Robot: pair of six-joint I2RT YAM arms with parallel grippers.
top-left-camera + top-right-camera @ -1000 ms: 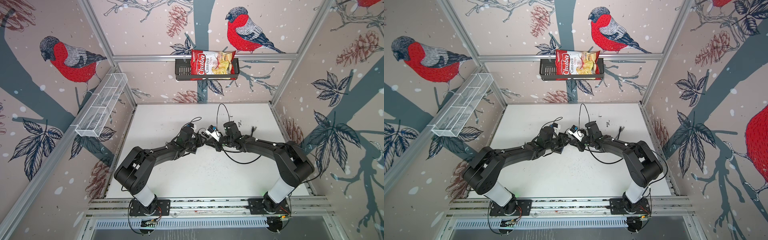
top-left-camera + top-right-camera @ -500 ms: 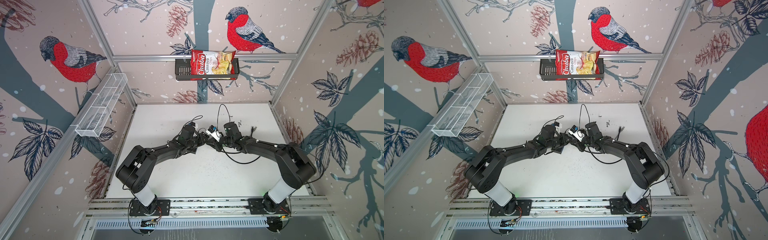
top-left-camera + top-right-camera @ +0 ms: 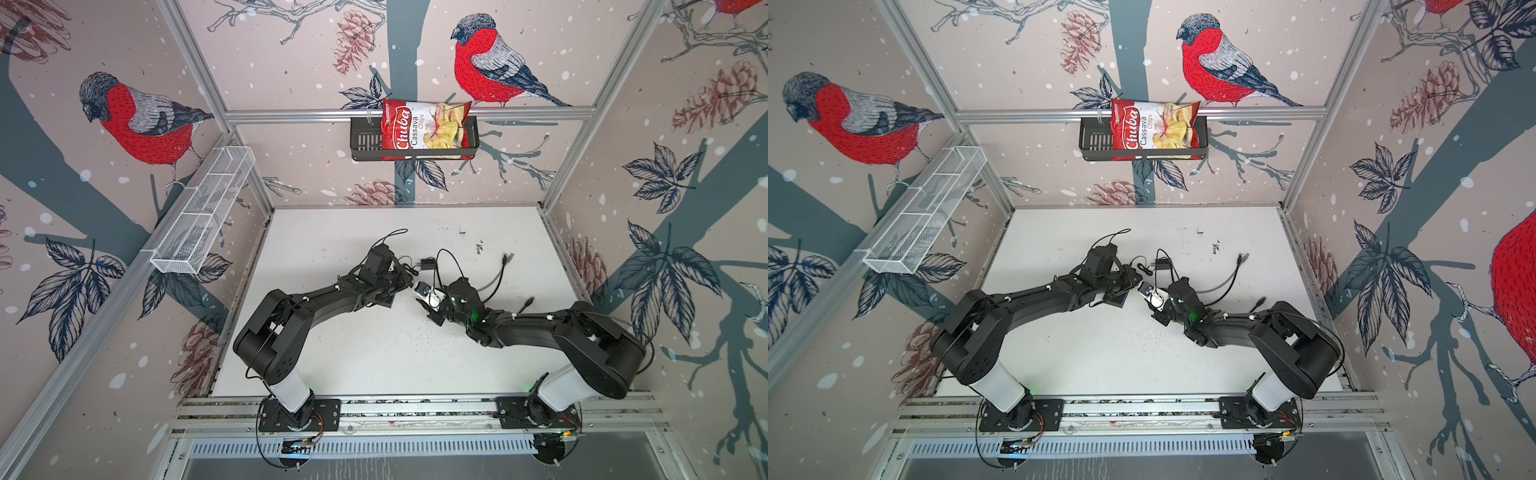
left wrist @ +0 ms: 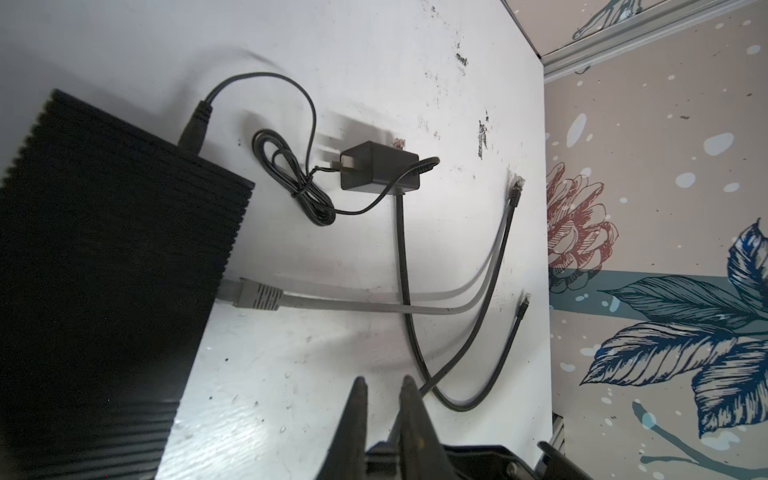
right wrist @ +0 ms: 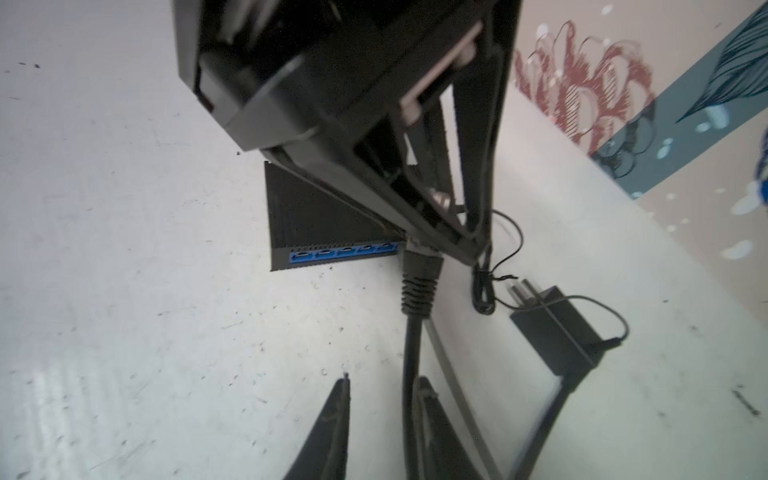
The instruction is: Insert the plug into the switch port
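Observation:
The switch (image 4: 104, 249) is a flat, ribbed black box; in both top views only a corner (image 3: 388, 301) shows under my left arm. Its blue port row (image 5: 340, 253) faces the right wrist camera. A black plug (image 4: 257, 297) with a ribbed boot is held in my left gripper, not yet in the port. Its cable runs back between the fingers of my right gripper (image 5: 383, 377), which stand apart; the cable lies against one finger (image 5: 424, 399). My left gripper (image 4: 382, 380) hovers beside the switch, closed to a narrow slit with the plug in it.
A small black adapter (image 4: 378, 170) and its coiled cord (image 4: 291, 187) lie just beyond the switch. A looped black cable (image 4: 457, 405) and two free plug ends (image 4: 525, 299), (image 4: 517, 187) lie toward the right wall. A wire basket (image 3: 199, 220) and a chip-bag shelf (image 3: 415, 133) hang on the walls.
My right gripper has opened off the cable and drawn back a little toward the near edge. The left gripper has closed a little and shifted slightly right.

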